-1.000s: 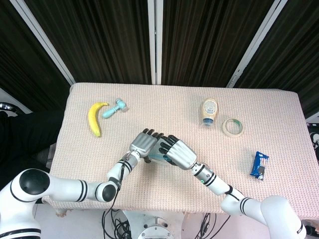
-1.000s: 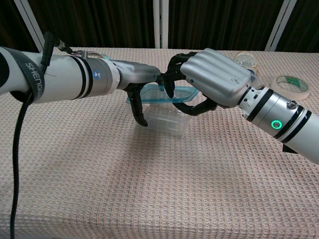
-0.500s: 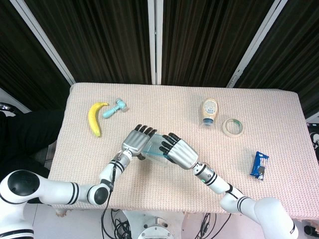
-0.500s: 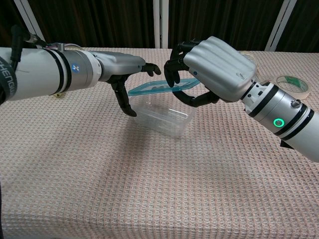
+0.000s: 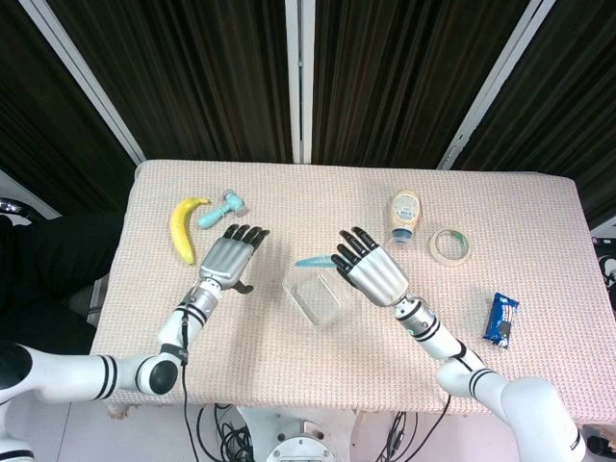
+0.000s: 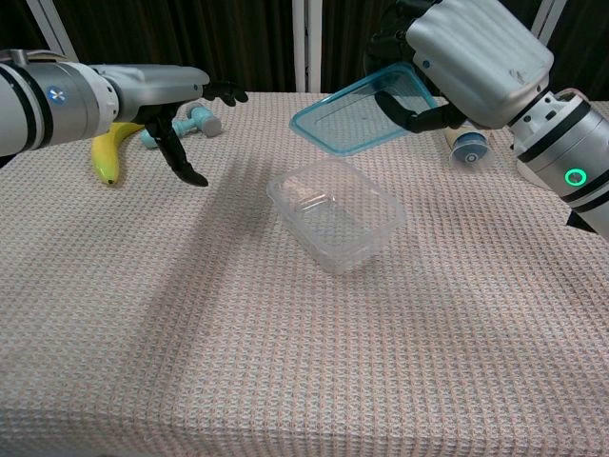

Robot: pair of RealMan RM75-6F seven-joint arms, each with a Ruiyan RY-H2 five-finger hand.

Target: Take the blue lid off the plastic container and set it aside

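Chest view — blue lid (image 6: 366,112) grasped aloft in right hand (image 6: 466,57); left hand (image 6: 176,105) released, empty. Risk: tilted lid slipping onto plastic container (image 6: 336,213) — thin edge hold.

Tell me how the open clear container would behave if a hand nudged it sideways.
The plastic container looks thin-walled and empty, so it is probably very light and would likely slide on the table cloth rather than resist. Its low, wide shape suggests it would not tip easily. The thin clear walls would probably flex or dent under a firm squeeze.
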